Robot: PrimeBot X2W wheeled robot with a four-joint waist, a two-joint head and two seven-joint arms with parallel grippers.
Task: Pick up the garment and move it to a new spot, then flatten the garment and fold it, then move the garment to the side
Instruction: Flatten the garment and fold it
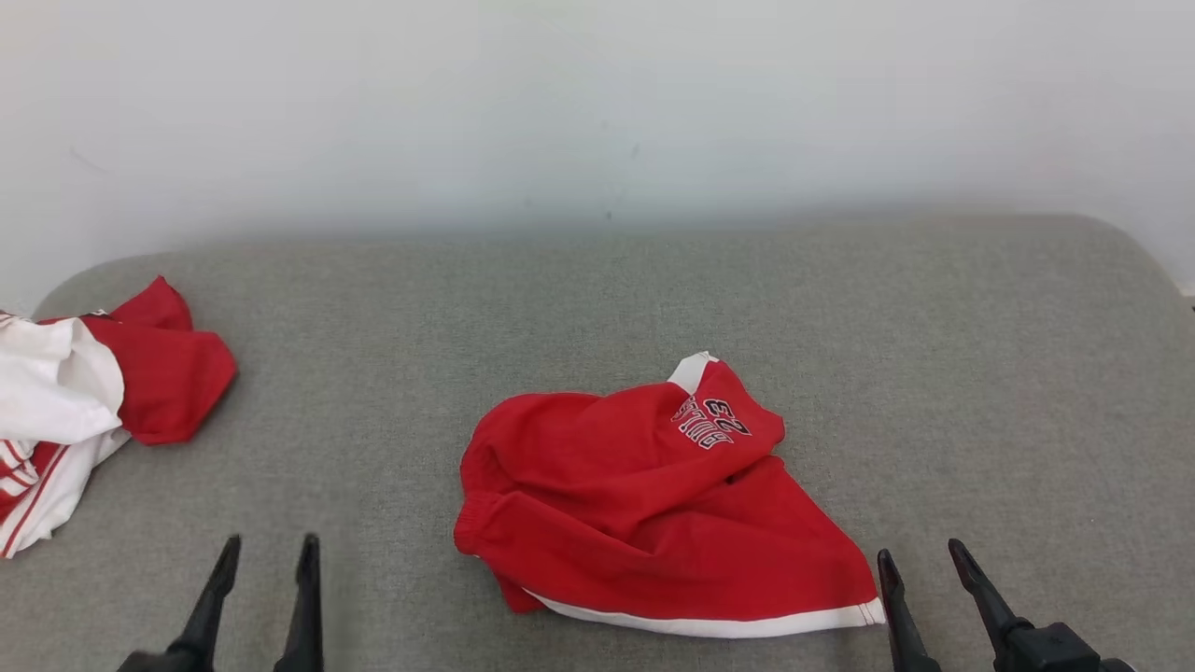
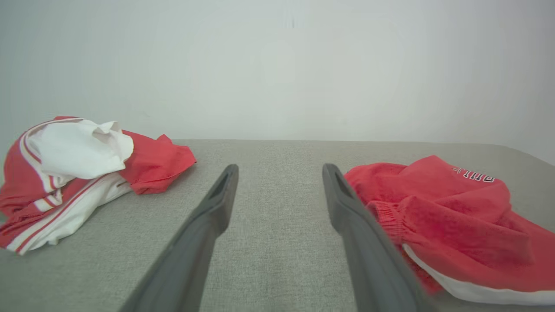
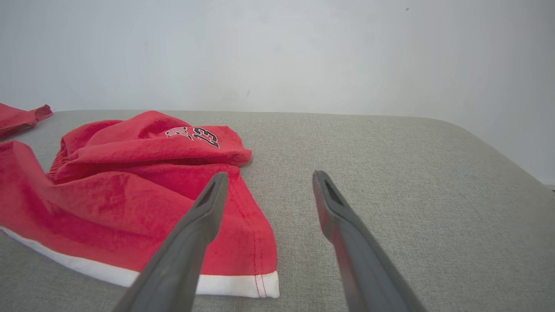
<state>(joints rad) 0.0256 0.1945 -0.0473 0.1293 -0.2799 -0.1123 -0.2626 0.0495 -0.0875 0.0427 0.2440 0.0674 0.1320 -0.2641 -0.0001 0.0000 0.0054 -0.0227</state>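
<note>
Garment [image 1: 653,504] crumpled between left gripper [image 1: 271,541], right gripper [image 1: 920,549].

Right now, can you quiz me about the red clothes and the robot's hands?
1. True or false: the left gripper is holding the red garment.
2. What colour is the band along the red garment's hem? A) white B) blue C) yellow
3. On which side of the grey cushion, the robot's left or right, does the red-and-white pile lie?

Key:
1. False. The left gripper and the right gripper are both open and hold nothing.
2. A
3. Left
</note>
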